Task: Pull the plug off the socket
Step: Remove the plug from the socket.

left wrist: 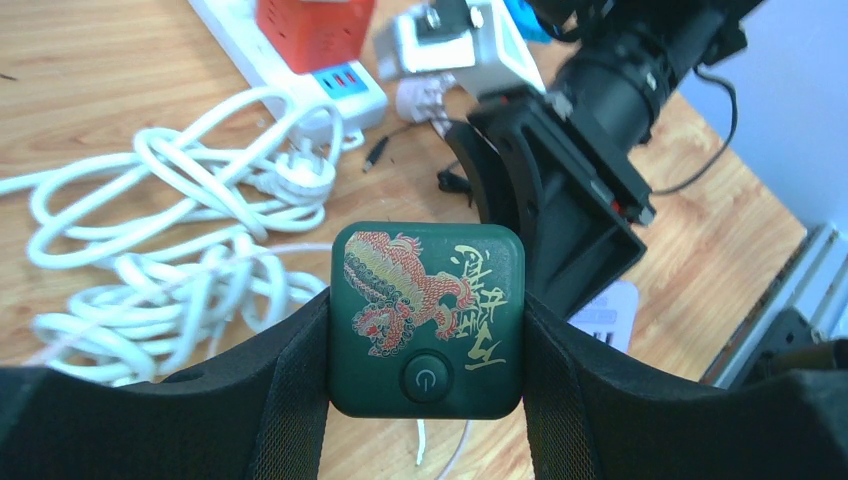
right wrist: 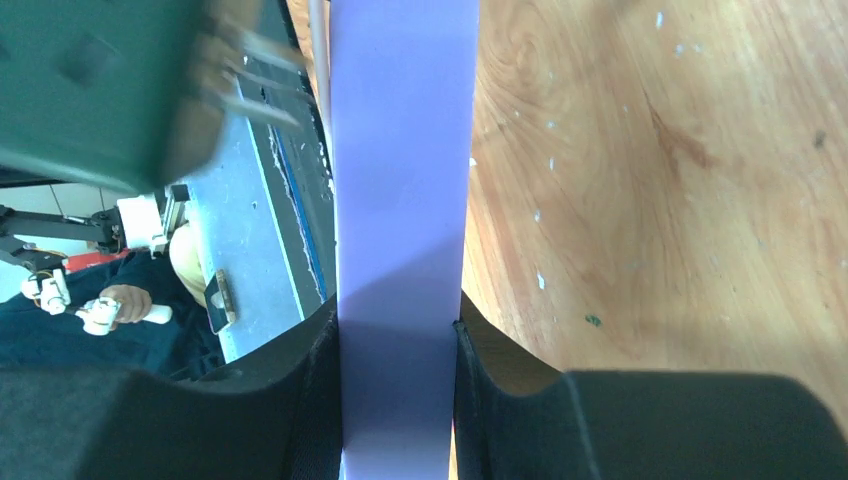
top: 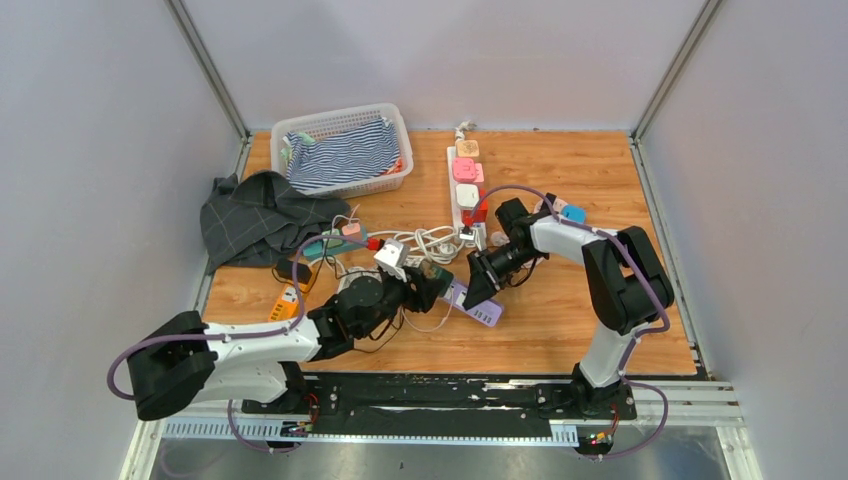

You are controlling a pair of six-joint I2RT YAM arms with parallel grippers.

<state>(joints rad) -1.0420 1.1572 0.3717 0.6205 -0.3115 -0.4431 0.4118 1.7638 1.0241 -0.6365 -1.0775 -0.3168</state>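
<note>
Lab: white-panelled enclosure, wooden table

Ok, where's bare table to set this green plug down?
Bare wood shows far right, between the white power strip and the right edge of the table, and near right, between the purple strip and the base of the right arm. The middle is crowded with white cables; the basket and grey cloth fill the far left.
</note>
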